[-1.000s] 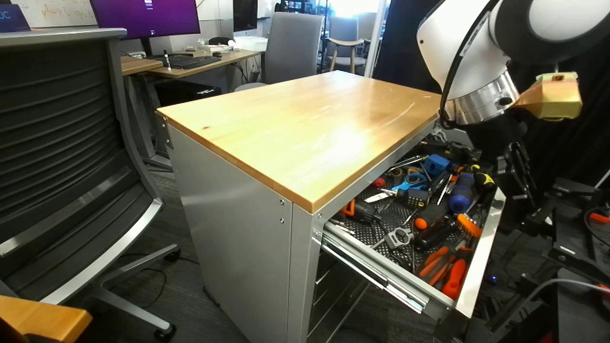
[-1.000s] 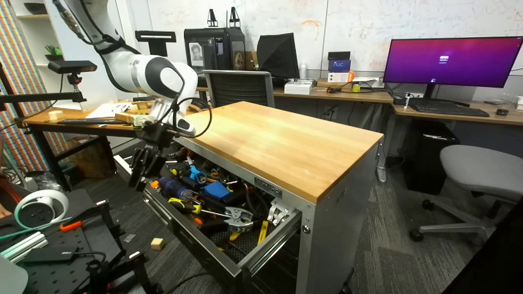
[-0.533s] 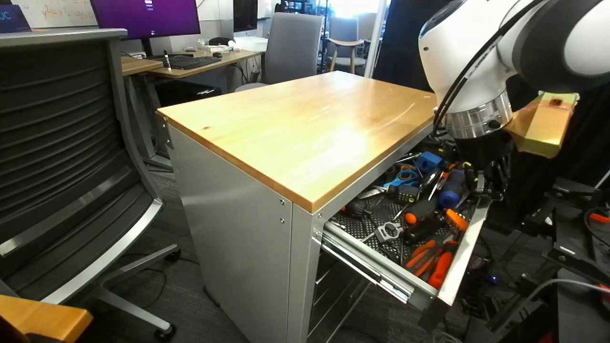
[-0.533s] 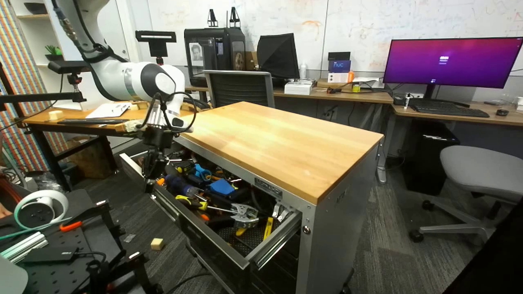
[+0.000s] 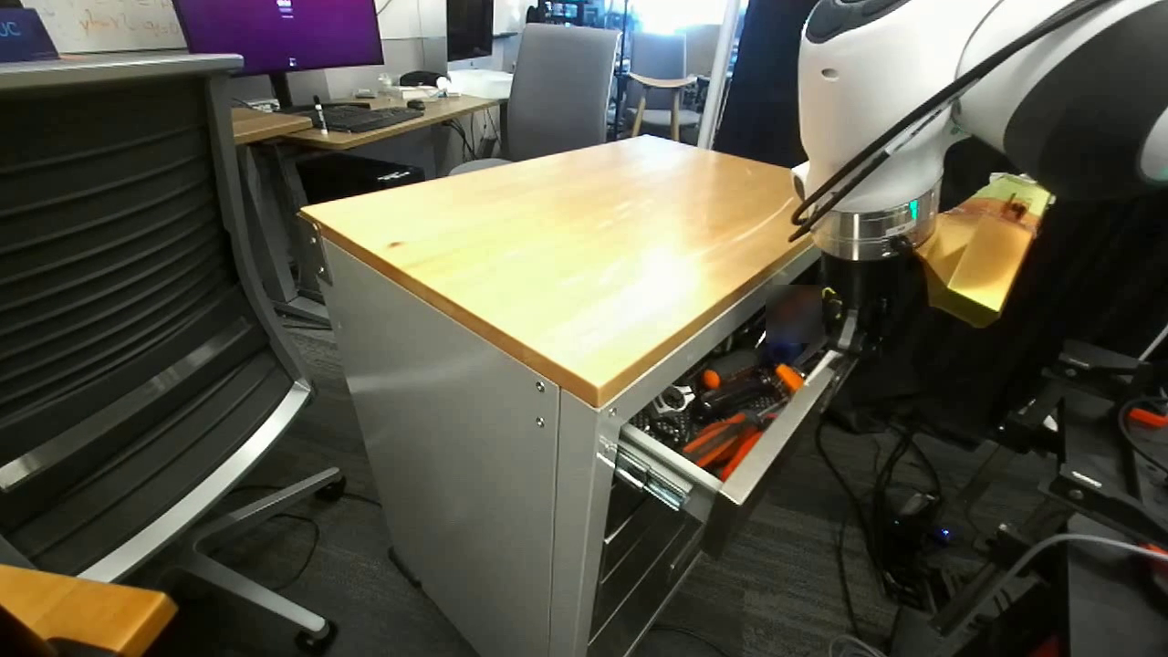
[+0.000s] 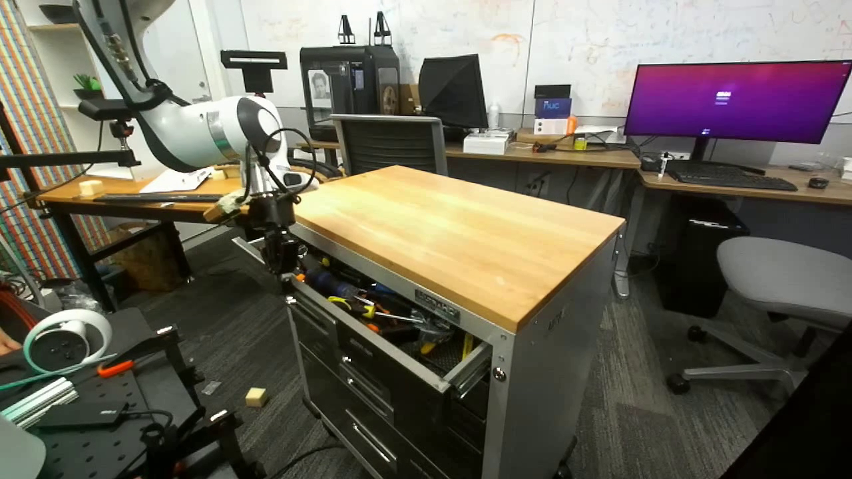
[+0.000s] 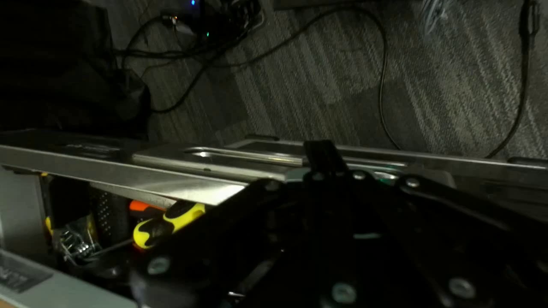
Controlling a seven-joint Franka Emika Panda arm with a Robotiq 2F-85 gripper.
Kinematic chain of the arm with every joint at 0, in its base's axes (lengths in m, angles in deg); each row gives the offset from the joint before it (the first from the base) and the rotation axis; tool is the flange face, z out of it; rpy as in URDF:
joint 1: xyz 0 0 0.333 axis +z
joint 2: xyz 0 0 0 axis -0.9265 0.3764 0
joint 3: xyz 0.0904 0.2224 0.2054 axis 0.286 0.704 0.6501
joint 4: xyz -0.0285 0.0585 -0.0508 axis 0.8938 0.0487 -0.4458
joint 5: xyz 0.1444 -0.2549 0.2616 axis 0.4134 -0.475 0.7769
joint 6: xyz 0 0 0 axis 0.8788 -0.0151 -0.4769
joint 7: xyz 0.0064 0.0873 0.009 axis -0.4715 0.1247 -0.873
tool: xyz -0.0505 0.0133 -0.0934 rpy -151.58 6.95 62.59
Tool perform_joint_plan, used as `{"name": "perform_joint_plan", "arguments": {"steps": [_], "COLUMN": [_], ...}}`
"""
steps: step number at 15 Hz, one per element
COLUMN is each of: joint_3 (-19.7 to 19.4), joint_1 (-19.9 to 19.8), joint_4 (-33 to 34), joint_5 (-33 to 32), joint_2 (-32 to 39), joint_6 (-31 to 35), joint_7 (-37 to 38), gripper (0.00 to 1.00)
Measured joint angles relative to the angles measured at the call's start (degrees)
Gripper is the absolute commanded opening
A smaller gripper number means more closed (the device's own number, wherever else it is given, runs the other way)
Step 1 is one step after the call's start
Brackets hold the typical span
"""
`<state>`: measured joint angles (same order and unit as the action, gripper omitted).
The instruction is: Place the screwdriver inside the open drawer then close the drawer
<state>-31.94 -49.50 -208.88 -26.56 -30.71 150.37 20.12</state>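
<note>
The drawer (image 5: 783, 429) is partly open, its front panel also in an exterior view (image 6: 399, 372) and its rim in the wrist view (image 7: 128, 179). It is full of tools. My gripper (image 5: 850, 339) points down at the drawer's front, near its far end; it also shows in an exterior view (image 6: 285, 276). In the wrist view its fingertips (image 7: 323, 156) are together, outside the front rim, with nothing seen between them. A yellow-and-black handled screwdriver (image 7: 167, 224) lies in the drawer. I cannot pick out the stubby dark screwdriver for certain.
The cabinet's wooden top (image 5: 566, 246) is above the drawer. Lower drawers (image 6: 369, 432) are shut. A dark cart (image 6: 126, 406) stands in front of the cabinet. An office chair (image 5: 137, 319) is beside it. A small wooden block (image 6: 255, 397) and cables lie on the floor.
The drawer has slid inward, so less of its inside shows. My gripper has swung to a lesser tilt and moved toward the cabinet with the drawer front.
</note>
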Motion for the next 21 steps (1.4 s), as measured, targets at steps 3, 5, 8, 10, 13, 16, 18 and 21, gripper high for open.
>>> {"name": "perform_joint_plan", "arguments": {"steps": [3, 5, 8, 10, 13, 16, 18, 21], "joint_3": [-0.5, -0.7, -1.1, -1.3, -0.3, 2.0, 3.5, 8.7], "joint_1": [0.9, 1.3, 1.3, 1.2, -0.1, -4.4, -7.2, -12.5], "joint_4": [2.3, 3.5, 4.5, 4.9, 3.8, 0.9, -2.0, -5.2], "joint_5": [-8.4, -14.8, -24.0, -29.9, -31.3, -24.7, -15.4, -1.0], "joint_2": [1.9, 3.0, 3.8, 3.8, 3.2, -1.6, -7.0, -14.0], "joint_6": [1.6, 2.7, 5.5, 7.1, 8.6, 11.0, 11.0, 10.5], "joint_7": [3.4, 6.2, 11.7, 16.4, 17.7, 9.3, 0.3, -13.3], "gripper": [0.07, 0.06, 0.07, 0.32, 0.47, 0.70, 0.85, 1.00]}}
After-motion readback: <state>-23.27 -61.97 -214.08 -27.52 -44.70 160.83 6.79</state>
